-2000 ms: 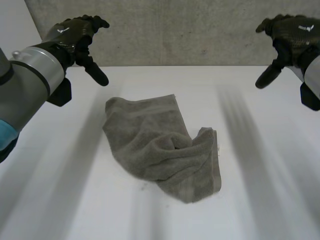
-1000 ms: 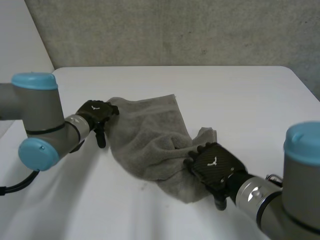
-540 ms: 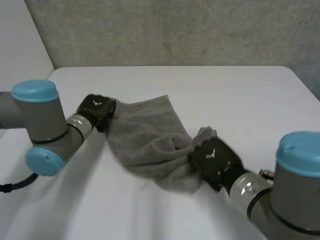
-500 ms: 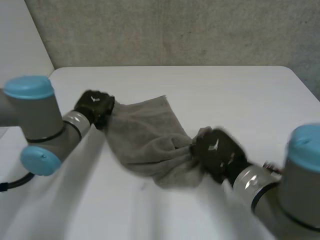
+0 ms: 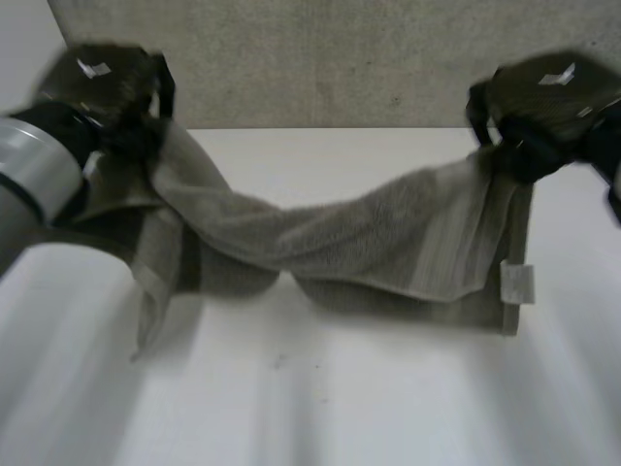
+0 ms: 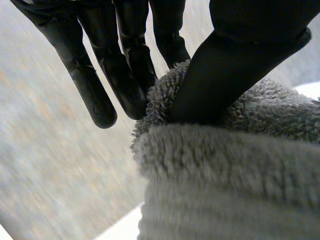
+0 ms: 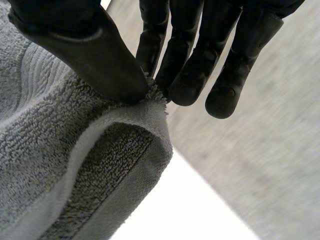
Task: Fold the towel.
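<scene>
- While the towel (image 5: 369, 243) hangs between both hands, read its long axis as running side to side above the white table (image 5: 320, 417), one end at each hand.
- Note that the left hand (image 5: 102, 83) holds the left end, raised in front of the grey wall (image 5: 330, 58). In the left wrist view, the thumb (image 6: 225, 75) presses a bunched corner of the cloth against the fingers (image 6: 125, 75), which are nearly straight.
- Note that the right hand (image 5: 543, 97) holds the right end at about the same height. In the right wrist view, its thumb (image 7: 90, 55) pinches the cloth's folded edge against the nearest finger; the other fingers are extended and close together.
- Observe that the cloth is twisted and sags in the middle.
- Observe that a loose tail drops below the left hand, and a flat panel with a small tag (image 5: 516, 283) hangs below the right hand.
- You cannot tell whether the lowest folds touch the table.
</scene>
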